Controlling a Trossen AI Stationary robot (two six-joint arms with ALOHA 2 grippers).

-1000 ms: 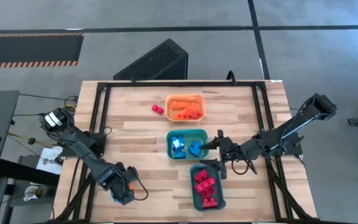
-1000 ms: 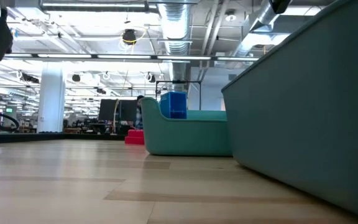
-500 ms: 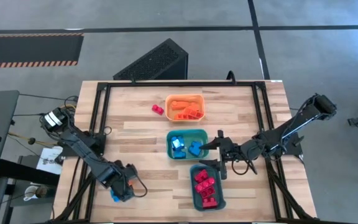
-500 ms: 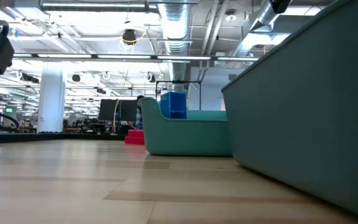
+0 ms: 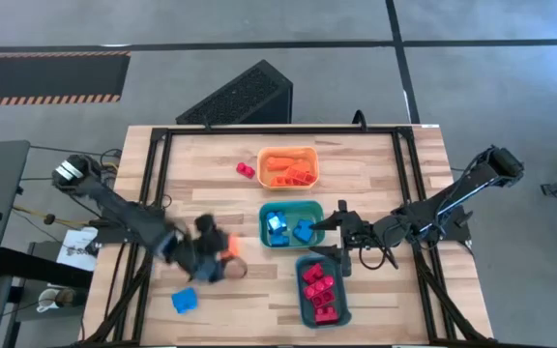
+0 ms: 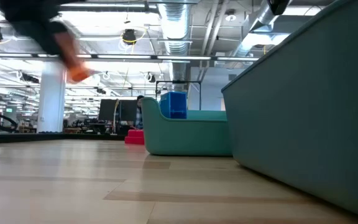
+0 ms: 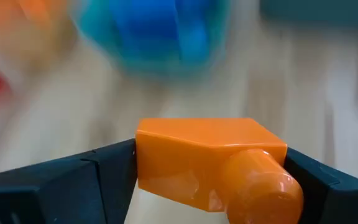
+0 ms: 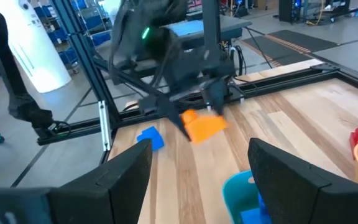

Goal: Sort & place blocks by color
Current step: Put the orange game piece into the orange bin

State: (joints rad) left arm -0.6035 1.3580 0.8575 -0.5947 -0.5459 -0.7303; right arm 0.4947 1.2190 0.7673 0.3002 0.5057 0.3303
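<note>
Table point(image 5: 220, 198): wooden, carries three trays.
Trays: orange tray point(image 5: 288, 166), green tray point(image 5: 292, 224) with blue blocks, teal tray point(image 5: 321, 289) with red blocks.
Left gripper point(image 5: 222, 247): above the table left of the green tray, fingers clamped on an orange block point(image 7: 211, 162).
Right gripper point(image 5: 341, 238): fingers apart, empty, beside the green tray.
Loose blocks: blue block point(image 5: 184, 301) near the front edge; red block point(image 5: 246, 170) beside the orange tray.

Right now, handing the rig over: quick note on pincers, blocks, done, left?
Left pincer: shut on an orange block, in the air over the table's left half.
Right pincer: open, empty, waiting between the green tray and the teal tray.
Done: orange blocks in the orange tray, blue blocks in the green tray, red blocks in the teal tray.
Left: drop the held orange block; a blue block loose near the front left; a red block loose beside the orange tray.
</note>
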